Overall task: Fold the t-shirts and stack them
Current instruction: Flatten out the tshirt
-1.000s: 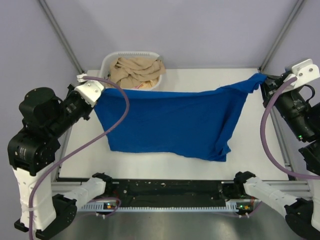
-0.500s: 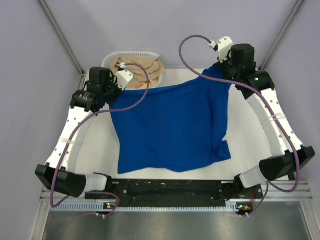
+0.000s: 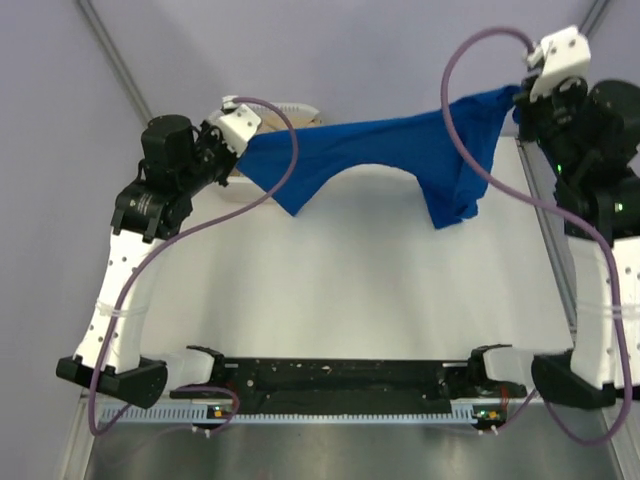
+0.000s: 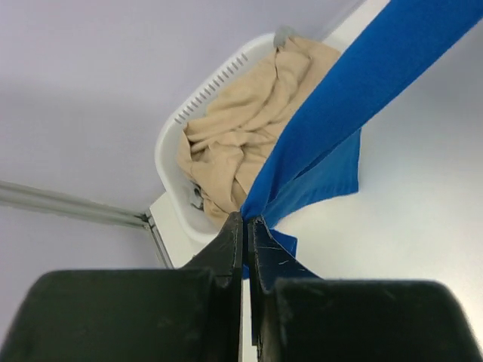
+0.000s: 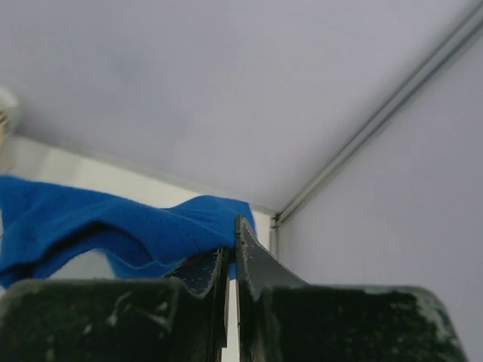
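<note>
Top view: royal-blue t-shirt (image 3: 380, 142) strung in the air across the far side of the table (image 3: 340, 290), running from about 10 o'clock to 1 o'clock. It is lifted off the surface, with the middle arching and two loose folds hanging down, one near 11 and a longer one near 1. The left gripper (image 3: 244, 157) at 10 o'clock is clamped on the shirt's left end; left wrist view shows the fingers (image 4: 230, 245) pinched together with blue cloth coming out of the tip. The right gripper (image 3: 521, 104) at 1 o'clock, raised high, is clamped on the right end; right wrist view shows its fingers (image 5: 245, 256) pressed together on a blue corner. The table is a white, matte slab; a black rail (image 3: 340, 378) runs along its 6 o'clock edge between the arm bases. A white plastic laundry basket (image 4: 170, 143) sits at the 11 o'clock corner, mostly hidden behind the shirt from above, with crumpled beige cloth (image 4: 241, 143) inside. The enclosure has plain pale-lavender walls (image 3: 350, 50), and grey metal frame struts (image 3: 115, 70) slant up at the far corners. No print shows on the shirt side in view.
</note>
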Robot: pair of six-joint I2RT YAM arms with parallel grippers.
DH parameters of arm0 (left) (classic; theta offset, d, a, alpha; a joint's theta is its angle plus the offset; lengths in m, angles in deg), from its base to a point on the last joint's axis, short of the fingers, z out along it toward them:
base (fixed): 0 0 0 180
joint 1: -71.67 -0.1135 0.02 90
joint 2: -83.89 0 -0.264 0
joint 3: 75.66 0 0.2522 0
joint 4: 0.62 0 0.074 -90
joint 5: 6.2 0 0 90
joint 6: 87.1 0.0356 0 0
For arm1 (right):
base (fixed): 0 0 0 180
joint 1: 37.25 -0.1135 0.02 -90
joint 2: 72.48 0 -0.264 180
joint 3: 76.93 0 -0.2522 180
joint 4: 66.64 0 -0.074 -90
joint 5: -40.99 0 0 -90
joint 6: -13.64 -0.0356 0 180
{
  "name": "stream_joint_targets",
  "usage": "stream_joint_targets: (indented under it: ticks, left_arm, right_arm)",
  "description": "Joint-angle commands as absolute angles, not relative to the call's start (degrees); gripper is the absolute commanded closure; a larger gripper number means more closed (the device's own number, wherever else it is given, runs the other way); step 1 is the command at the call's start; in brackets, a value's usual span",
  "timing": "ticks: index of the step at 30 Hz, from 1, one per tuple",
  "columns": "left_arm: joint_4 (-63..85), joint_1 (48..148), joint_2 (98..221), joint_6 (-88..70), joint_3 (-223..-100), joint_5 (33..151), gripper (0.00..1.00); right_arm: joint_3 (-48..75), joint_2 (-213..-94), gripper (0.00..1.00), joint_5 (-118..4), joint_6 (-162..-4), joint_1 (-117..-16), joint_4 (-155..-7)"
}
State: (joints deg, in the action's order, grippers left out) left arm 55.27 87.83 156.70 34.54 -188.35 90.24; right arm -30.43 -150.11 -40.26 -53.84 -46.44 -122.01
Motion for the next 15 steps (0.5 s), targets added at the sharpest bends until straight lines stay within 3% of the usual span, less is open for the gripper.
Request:
stream_joint_targets:
  ticks: [1,6,9,15]
  left_arm:
    - [55.8,87.2,151.3,38.4,-179.7,91.7,1.0]
    - [62.8,87.0,144.0,48.4,-164.8,94.9,1.0]
    - [70.9,87.0,142.3,52.5,-159.4,96.9,1.0]
    - [79.8,87.0,139.5,59.9,-147.7,98.7,1.0]
  right_arm:
    - [-10.4,-139.4,1.0,-59.6,-50.9,-48.0,-129.3]
    - [14.0,-129.0,1.0,-62.4,-48.9,-70.4,-135.5]
    - [17.8,-132.0,1.0,-66.2,-55.2,-81.6,-141.1]
    - [21.6,-141.0,1.0,-76.1,-56.4,-91.1,-143.5]
